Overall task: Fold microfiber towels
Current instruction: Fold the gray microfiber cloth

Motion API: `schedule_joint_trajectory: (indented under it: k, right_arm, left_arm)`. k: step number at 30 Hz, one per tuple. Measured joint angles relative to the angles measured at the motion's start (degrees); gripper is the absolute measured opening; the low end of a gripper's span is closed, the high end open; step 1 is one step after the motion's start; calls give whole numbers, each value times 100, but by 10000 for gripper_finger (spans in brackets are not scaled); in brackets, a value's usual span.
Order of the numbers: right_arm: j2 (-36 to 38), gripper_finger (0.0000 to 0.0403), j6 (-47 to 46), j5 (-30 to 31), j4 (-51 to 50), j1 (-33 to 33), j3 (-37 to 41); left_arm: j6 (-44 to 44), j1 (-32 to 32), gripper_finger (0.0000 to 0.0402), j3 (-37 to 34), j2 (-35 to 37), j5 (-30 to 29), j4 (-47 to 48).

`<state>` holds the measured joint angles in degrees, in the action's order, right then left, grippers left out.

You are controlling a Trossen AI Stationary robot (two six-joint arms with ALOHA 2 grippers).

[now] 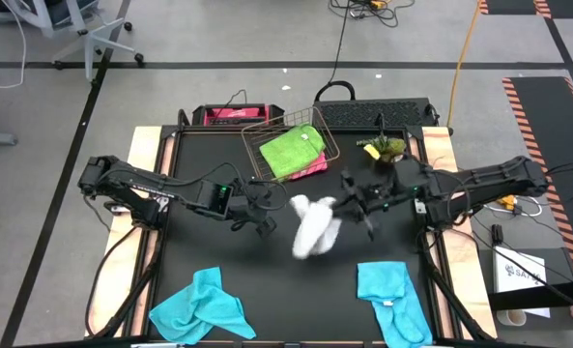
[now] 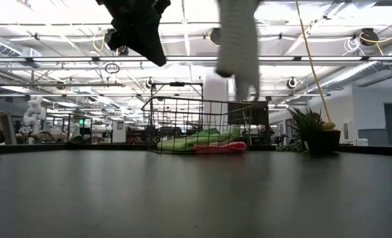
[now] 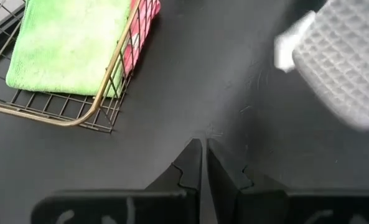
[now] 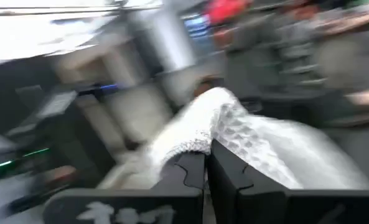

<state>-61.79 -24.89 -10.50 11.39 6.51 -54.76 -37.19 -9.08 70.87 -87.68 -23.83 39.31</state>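
Note:
A light grey microfiber towel point(image 1: 315, 228) hangs in mid-air over the middle of the table, with my right gripper point(image 1: 349, 205) shut on it. My left gripper point(image 1: 267, 224) hovers just to the towel's left, shut with nothing between its fingers point(image 3: 203, 149). A lime green towel point(image 1: 291, 150) lies folded on a pink one point(image 1: 317, 166) in the copper wire basket point(image 1: 251, 145) at the far middle. Two turquoise towels lie crumpled at the near edge, one on the left point(image 1: 201, 307) and one on the right point(image 1: 392, 300). My right gripper pinches a bunched upper part of the grey towel point(image 4: 218, 134) between its two fingers. One layer or several, I cannot tell. The fingers lie about level and come from the table's right. The towel hangs slack below them, its lower end point(image 2: 238, 69) well clear of the table.
A small potted plant point(image 1: 383, 147) stands at the far right beside the basket. A dark keyboard-like case point(image 1: 378, 112) and a pink bag point(image 1: 230, 114) lie behind the far edge. The black mat point(image 1: 267, 280) is bare between the turquoise towels.

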Motion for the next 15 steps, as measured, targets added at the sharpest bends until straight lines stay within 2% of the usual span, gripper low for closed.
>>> schedule_joint_trajectory:
  k: [2, 4, 5, 6, 9, 10, 12, 15]
  right_arm:
    - [59, 0, -51, 1150, -430, -10, 4]
    - [91, 0, -573, 2363, -1041, -6, 15]
    - [96, 0, -936, 2630, -1308, -3, 21]
    - [97, 0, -1212, 2522, -1424, -17, 22]
    - [90, 0, -1407, 876, -1057, -99, 50]
    - [80, 0, -1343, 564, -834, -85, 50]
    - [119, 0, -1240, 615, -646, -34, 46]
    - [147, 0, -1365, 1188, -641, -9, 46]
  left_arm:
    - [0, 0, 26, 0, 0, 0, 7]
    - [-2, 0, 26, 0, 0, 0, 22]
    - [-12, 0, 26, 0, 0, 0, 20]
    - [-36, 0, 26, 0, 0, 0, 22]
    - [-79, 0, 26, 0, 0, 0, 20]
    - [-79, 0, 26, 0, 0, 0, 20]
    - [-72, 0, 26, 0, 0, 0, 18]
    - [-63, 0, 26, 0, 0, 0, 19]
